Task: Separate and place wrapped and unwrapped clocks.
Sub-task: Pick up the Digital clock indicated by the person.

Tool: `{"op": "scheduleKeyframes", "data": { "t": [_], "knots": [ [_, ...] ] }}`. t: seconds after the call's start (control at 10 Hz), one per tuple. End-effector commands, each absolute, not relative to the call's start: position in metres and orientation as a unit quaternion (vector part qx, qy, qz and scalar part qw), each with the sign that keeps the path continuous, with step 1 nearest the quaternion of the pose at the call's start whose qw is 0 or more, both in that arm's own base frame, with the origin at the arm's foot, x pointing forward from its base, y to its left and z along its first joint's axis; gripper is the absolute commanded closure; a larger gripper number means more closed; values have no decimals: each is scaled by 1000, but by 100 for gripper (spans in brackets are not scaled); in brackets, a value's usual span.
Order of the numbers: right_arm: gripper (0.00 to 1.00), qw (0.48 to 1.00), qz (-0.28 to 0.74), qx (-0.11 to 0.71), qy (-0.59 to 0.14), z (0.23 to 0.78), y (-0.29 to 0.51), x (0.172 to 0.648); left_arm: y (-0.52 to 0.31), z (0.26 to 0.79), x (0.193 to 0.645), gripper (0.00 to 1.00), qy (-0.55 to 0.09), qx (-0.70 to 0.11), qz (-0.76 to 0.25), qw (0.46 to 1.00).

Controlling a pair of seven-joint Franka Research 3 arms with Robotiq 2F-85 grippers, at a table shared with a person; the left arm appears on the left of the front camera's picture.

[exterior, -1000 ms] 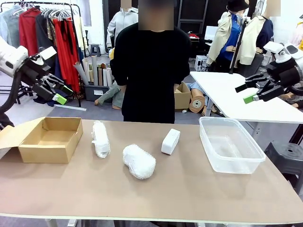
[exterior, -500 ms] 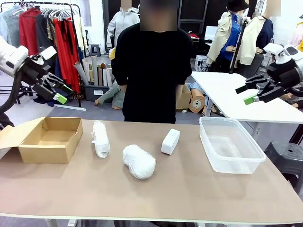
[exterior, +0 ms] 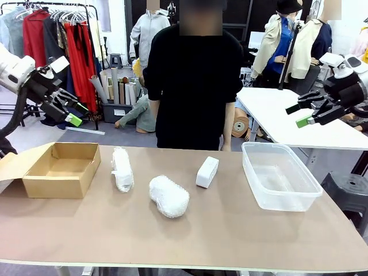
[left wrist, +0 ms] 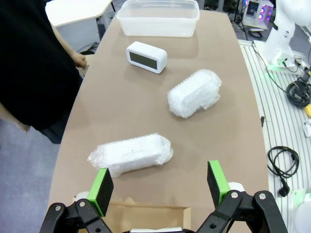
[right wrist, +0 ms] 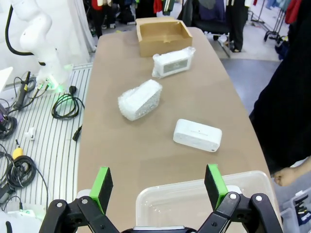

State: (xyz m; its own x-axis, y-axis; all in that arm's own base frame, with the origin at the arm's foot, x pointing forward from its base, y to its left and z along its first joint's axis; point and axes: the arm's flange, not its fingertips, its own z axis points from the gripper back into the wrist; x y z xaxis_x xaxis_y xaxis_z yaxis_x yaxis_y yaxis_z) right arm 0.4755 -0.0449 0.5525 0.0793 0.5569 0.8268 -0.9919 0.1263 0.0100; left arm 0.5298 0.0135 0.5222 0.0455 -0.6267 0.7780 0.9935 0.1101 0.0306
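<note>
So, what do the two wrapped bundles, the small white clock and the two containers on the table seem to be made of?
Fat bundle and slim bundle: bubble wrap, whitish glossy film, bubbled lumpy surface.
Bare clock: probably hard plastic, smooth matt white shell.
Tub: clear plastic; the table shows through it.
Box: brown cardboard, matt, with folded flaps.
</note>
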Motion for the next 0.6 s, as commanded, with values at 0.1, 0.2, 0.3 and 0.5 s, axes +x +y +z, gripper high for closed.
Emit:
{"op": "scheduleKeyframes", "data": {
  "t": [0.1,0.2,0.3,0.5],
  "knots": [
    [0,665,581,312,-350,553,-45,476,15,522,529,0,-331,-279,-606,667],
    [0,665,581,312,-350,553,-45,476,15,522,529,0,-331,-279,-606,667],
    [0,665,581,312,-350,553,-45,476,15,522,529,0,-331,-279,-606,667],
    [0,665,581,312,-350,553,-45,476,15,522,529,0,-331,-279,-606,667]
  ]
}}
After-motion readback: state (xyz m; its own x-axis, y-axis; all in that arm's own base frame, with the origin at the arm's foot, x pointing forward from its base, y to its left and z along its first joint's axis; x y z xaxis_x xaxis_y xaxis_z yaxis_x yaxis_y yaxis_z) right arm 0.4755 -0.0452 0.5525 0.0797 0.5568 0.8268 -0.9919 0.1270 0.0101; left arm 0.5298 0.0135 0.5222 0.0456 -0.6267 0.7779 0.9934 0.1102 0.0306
